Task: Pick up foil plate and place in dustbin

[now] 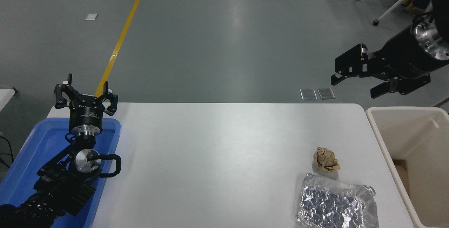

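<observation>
The foil plate [337, 206] lies flat on the white table [217, 158], at the near right corner, close to the table's right edge. It's shiny, silver & crinkly, w/ a raised rim. Nothing holds it.

A small tan paper ball [326, 159] sits just behind the foil plate, a bit farther from the camera, apart from it.

The dustbin [414, 140] stands just past the table's right edge. It's cream, w/ deep smooth walls & rounded corners. The foil plate isn't in it.

The right gripper [354, 77] hangs in the air beyond the table's far right corner, above the floor, well apart from the foil plate. It points mostly down. Its black fingers are spread w/ a gap between them & nothing in it. There's small pale print on the arm's black body, too tiny to read.

The left gripper [86, 93] is parked at the table's far left corner, over the blue tray [42, 143]. Its fingers stand apart too, empty. Tiny white print on its body, can't read it.

Behind the table, on the grey floor, a yellow line [122, 35] runs away from the far left corner. Two small grey squares [317, 93] lie on the floor just past the table's far edge. No brand or label can be read anywhere.
</observation>
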Available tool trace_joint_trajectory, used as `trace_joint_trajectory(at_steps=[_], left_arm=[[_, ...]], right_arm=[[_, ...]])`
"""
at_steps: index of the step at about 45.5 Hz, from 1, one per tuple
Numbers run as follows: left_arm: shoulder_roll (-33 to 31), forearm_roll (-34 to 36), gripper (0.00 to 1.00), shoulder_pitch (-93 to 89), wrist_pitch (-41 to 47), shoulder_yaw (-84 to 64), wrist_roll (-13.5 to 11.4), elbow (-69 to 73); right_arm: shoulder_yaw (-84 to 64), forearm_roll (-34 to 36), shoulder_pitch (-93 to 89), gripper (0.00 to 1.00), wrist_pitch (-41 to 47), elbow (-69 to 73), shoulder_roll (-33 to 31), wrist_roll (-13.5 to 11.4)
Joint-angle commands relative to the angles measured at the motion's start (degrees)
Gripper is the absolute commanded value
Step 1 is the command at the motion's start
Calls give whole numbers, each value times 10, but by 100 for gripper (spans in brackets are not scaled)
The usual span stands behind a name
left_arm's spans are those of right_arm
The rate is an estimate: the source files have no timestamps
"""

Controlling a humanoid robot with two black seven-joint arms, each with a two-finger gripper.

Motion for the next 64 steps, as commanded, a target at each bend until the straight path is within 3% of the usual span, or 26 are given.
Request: trace_joint_trajectory(at_steps=[1,9,28,45,52,64], left_arm=[[0,0,99,0,0,0,0,0],[0,0,99,0,0,0,0,0],[0,0,99,0,0,0,0,0],[0,-1,99,0,0,0,0,0],[0,-1,99,0,1,0,0,0],[0,-1,99,0,1,0,0,1]], right_arm=[[-5,-19,9,100,17,7,-10,-3],[-7,-18,-42,100,14,-9,-19,-5],[8,-17,-275,100,-185,-46,-68,-6],[8,-24,-385,100,-205,-42,-129,-4],[9,-73,-436,100,-232,-41,-150,-3],[28,-92,-506,100,-281,-24,-152,0]])
